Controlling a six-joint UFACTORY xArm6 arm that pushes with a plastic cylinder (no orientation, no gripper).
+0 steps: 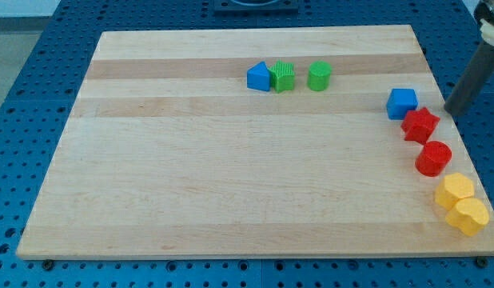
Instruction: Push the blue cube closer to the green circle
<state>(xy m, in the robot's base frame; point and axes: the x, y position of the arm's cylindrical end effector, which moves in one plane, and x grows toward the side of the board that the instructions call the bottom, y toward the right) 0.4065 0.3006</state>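
The blue cube [402, 103] sits near the board's right edge, touching a red star-shaped block [420, 125] below it. The green circle [319, 76] stands at the top centre of the board, to the upper left of the cube. My tip [452, 112] is at the right edge of the board, just right of the blue cube and the red star, apart from both.
A blue pentagon-like block [259, 77] and a green ridged block [284, 77] stand side by side left of the green circle. A red cylinder [433, 158] and two yellow blocks [455, 190] [470, 216] line the right edge below the star.
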